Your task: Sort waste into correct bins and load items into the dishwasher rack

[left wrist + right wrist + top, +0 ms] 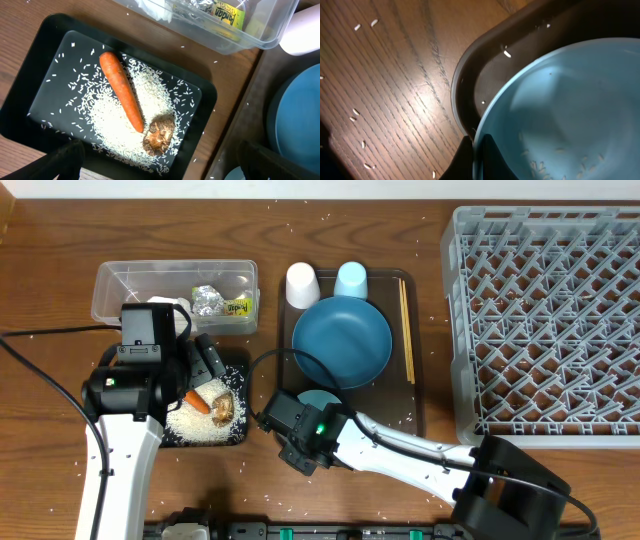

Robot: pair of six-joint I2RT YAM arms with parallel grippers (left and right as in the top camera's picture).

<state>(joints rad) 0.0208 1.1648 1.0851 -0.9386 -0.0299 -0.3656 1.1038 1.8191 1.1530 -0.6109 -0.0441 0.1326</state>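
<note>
Right gripper [476,146] clamped on bowl [560,110] rim at brown tray's [470,75] near-left corner; rice-flecked table [390,85] left. Left gripper [165,159] spread wide over black tray [45,65].

A brown wooden worktop [60,260] is seen carrying four things, each set directly on it. A clear tub [175,265] is placed at the far left, with a black tray [243,395] just in front of it. A brown serving tray [400,405] is laid in the middle, and the grey dishwasher rack [545,320] is set at the right. Loose rice grains [374,22] are scattered over the bare wood.
</note>
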